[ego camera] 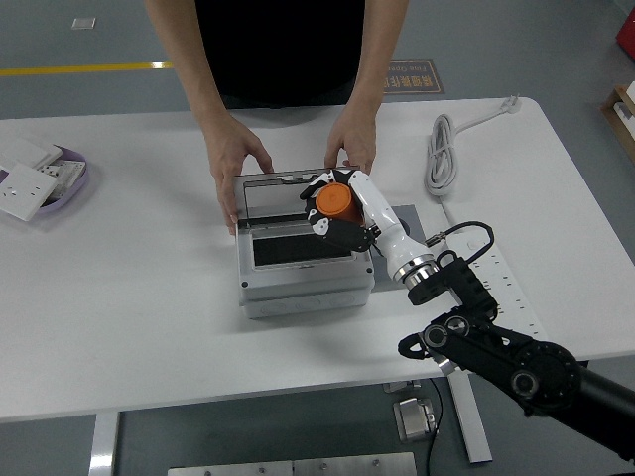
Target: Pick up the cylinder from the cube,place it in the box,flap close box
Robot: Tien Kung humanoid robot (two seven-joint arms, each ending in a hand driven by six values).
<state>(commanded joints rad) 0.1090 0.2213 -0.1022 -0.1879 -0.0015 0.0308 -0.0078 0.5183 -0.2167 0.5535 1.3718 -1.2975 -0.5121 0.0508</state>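
Right hand (pixel 337 210): fingers gripping orange cylinder (pixel 335 201) above open box (pixel 306 266). Risk: release near the person's hands (pixel 236 159) holding lid (pixel 290 193); cylinder strikes lid.

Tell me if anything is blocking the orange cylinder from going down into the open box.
Nothing visible does. The right hand holds the orange cylinder over the box, whose clear lid a person's hands hold upright behind the opening.
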